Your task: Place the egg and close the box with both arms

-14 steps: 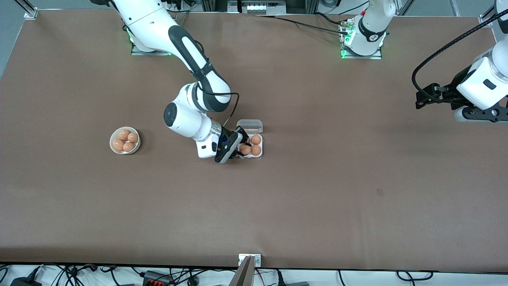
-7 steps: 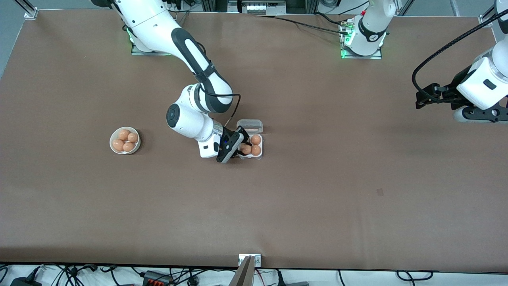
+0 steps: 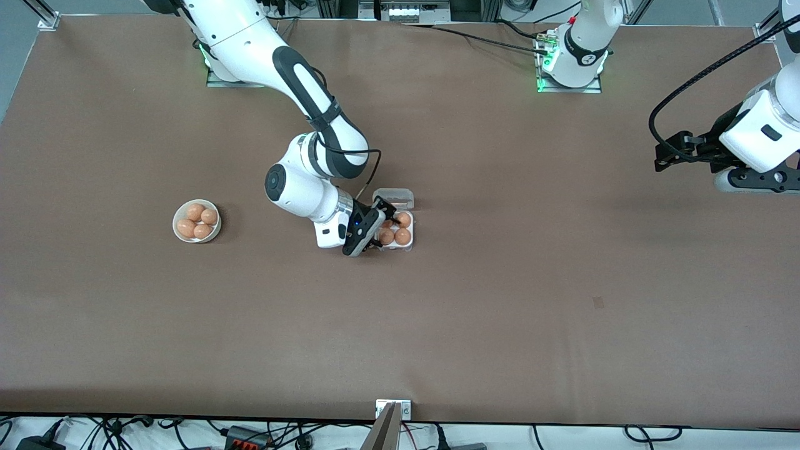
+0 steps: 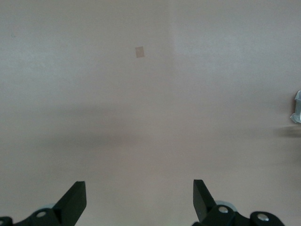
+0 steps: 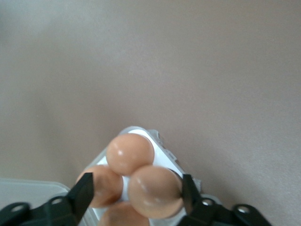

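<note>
The clear box point(image 3: 413, 229) stands mid-table with its lid point(image 3: 394, 197) open, lying flat on the side farther from the front camera. Tan eggs point(image 3: 403, 220) sit in its cells. The right wrist view shows four eggs point(image 5: 130, 153) packed in the box point(image 5: 162, 142). My right gripper point(image 3: 382, 227) is low over the box and open. Its fingers point(image 5: 83, 189) straddle two eggs without holding either. My left gripper point(image 3: 662, 156) waits open and empty in the air over the left arm's end of the table, over bare table point(image 4: 141, 117).
A round white bowl point(image 3: 178, 212) with several more eggs stands toward the right arm's end of the table, level with the box. A small dark patch point(image 3: 598, 302) marks the brown table surface, nearer the front camera.
The right arm's wrist has crept a little toward the box and its lid. A fourth egg now shows in the box beside the gripper. The left arm has not moved.
</note>
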